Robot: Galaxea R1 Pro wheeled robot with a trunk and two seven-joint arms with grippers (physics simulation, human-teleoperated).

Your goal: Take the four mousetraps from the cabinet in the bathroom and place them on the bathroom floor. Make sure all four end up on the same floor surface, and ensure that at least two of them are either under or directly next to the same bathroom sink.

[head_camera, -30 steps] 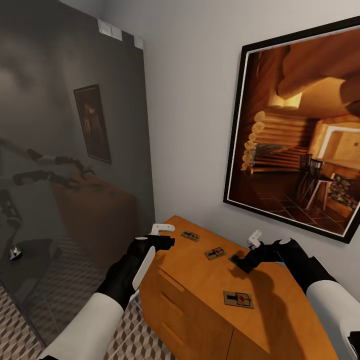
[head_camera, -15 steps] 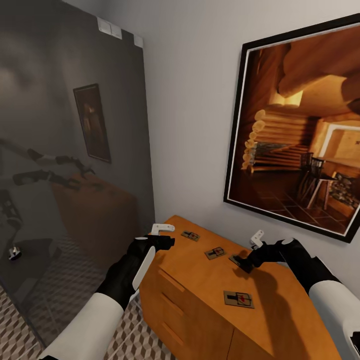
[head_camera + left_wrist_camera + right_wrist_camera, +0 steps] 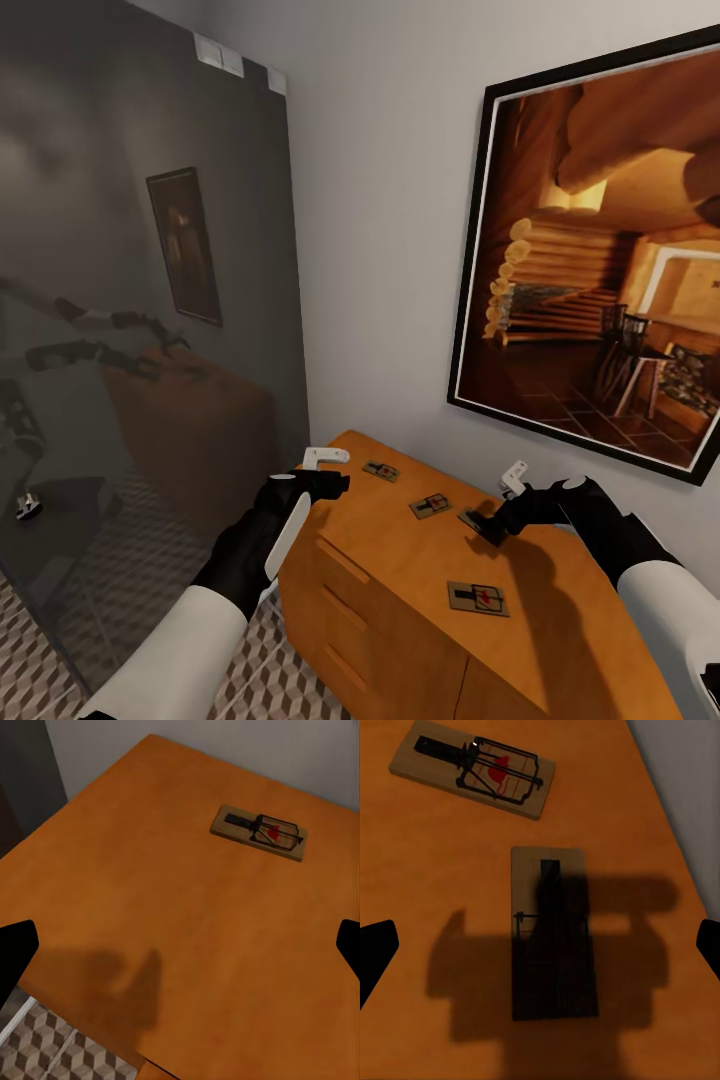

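Since 1 second ago, the right gripper (image 3: 497, 515) has crept slightly right and down toward the cabinet top; nothing else has shifted, and the head camera has held its framing.

4 mousetraps lie flat on the orange-brown cabinet (image 3: 400, 590). The right gripper hovers just above 1 mousetrap (image 3: 553, 930), its shadow darkening that trap, with a second mousetrap (image 3: 474, 766) lying near it. Its 2 fingertips sit spread wide at the frame edges of the right wrist view, holding nothing. The left gripper (image 3: 322, 470) hangs over the cabinet's near corner, also spread and empty, near a third mousetrap (image 3: 259, 832). A fourth mousetrap (image 3: 477, 598) lies closer to the robot.

To grasp well, the right gripper probably needs to descend straight, centred over the shadowed trap, and close across its narrow width, since a thin slab could slide away.
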